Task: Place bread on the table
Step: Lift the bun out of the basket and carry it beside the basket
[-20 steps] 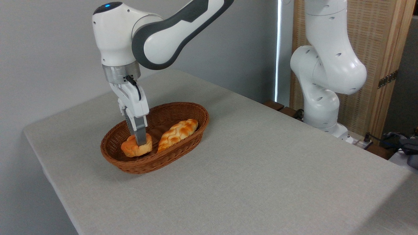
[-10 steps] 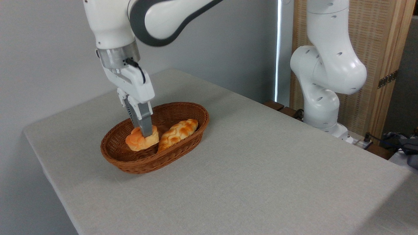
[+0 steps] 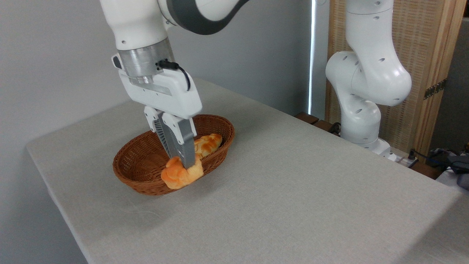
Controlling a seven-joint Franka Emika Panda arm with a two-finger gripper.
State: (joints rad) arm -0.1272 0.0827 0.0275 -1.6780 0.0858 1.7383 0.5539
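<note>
My gripper is shut on the bread, a small orange-golden lobed bun. The bun hangs in the air in front of the near rim of the brown wicker basket, tilted, partly covered by my near finger. Beneath and around lies the table, a wide grey-beige cloth top. The far finger is partly hidden behind the near one.
A longer, paler braided loaf lies in the right half of the basket, partly behind my fingers. The white arm base stands at the table's far right edge. A wooden screen rises behind it.
The gripper has lifted the bun out of the basket's left half and carried it right and toward the camera, past the near rim. The braided loaf and basket stayed put.
</note>
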